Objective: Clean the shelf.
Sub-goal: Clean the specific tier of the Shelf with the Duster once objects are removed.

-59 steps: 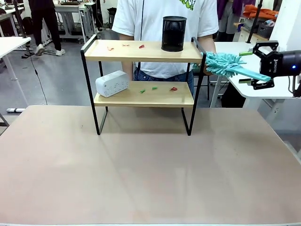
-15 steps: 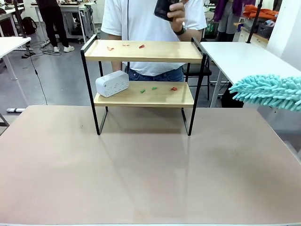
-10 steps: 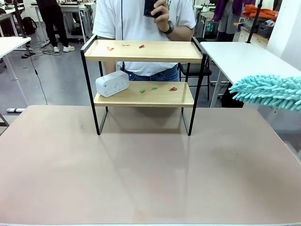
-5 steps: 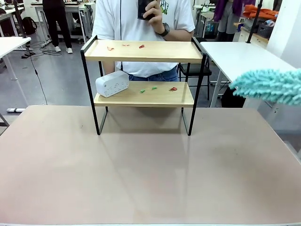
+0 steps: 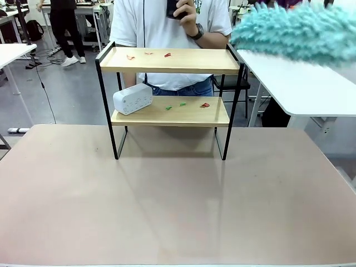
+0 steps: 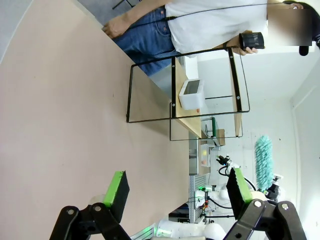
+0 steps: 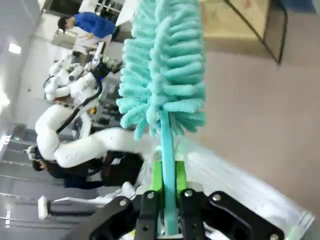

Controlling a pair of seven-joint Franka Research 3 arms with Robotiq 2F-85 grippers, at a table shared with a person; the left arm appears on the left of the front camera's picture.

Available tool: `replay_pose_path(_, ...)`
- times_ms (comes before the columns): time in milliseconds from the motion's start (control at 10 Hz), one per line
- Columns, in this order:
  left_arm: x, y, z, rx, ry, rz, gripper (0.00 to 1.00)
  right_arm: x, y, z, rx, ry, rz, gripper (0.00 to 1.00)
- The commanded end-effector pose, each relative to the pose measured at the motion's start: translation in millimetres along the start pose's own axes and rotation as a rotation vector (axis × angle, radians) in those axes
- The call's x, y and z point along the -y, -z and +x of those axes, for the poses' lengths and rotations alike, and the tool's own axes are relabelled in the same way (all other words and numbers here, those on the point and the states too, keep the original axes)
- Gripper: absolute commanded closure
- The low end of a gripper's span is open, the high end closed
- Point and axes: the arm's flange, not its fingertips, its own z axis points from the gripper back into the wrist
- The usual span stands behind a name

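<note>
Tan table (image 5: 167,206) is nearest. The left gripper (image 6: 177,186) hangs over it, jaws spread wide with nothing between the green pads. The right gripper (image 7: 167,192) is clamped tight on the thin handle of the teal duster (image 5: 295,30). Its fluffy head is up high at the right, above and just right of the shelf's top corner, not touching.

The shelf (image 5: 189,62) stands upright at the table's far middle, 2 boards. The top board has 3 small red/orange scraps (image 5: 167,54) toward the left. The lower board has a white box-shaped device (image 5: 133,98) at the left end and green and red scraps (image 5: 205,104) mid-board. Behind it, a person's hand (image 5: 189,15) holds a black container (image 5: 173,8) lifted clear of the top board.

Step looks like the approach for a first sweep, nothing wiped yet. The next move probably needs the duster lowered onto the top board's right end and dragged across to push the scraps off, with the head kept off the frame post.
</note>
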Motion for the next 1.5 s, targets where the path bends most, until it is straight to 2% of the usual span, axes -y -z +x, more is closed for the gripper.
replay_pose_path(0,2,-1,-1,-0.006,0.01,-0.008,0.0,-12,42,1,0.139,-0.161,-0.028,0.88)
replay_pose_path(200,2,-1,-1,-0.006,0.01,-0.008,0.0,-11,73,-6,0.172,-0.155,-0.127,0.88)
replay_pose_path(300,2,-1,-1,-0.006,0.01,-0.008,0.0,-23,37,7,0.107,-0.124,-0.053,0.88)
replay_pose_path(700,2,-1,-1,-0.006,0.01,-0.008,0.0,-17,48,1,0.12,-0.144,-0.07,0.88)
replay_pose_path(900,2,-1,-1,-0.006,0.01,-0.008,0.0,-30,81,27,0.15,-0.241,-0.158,0.88)
replay_pose_path(1000,2,-1,-1,-0.006,0.01,-0.008,0.0,-35,103,48,0.125,-0.267,-0.193,0.88)
replay_pose_path(1200,2,-1,-1,-0.006,0.01,-0.008,0.0,-42,152,84,0.084,-0.268,-0.265,0.88)
replay_pose_path(1300,2,-1,-1,-0.006,0.01,-0.008,0.0,-45,177,98,0.096,-0.272,-0.318,0.88)
replay_pose_path(1400,2,-1,-1,-0.006,0.01,-0.008,0.0,-44,215,122,0.133,-0.268,-0.471,0.88)
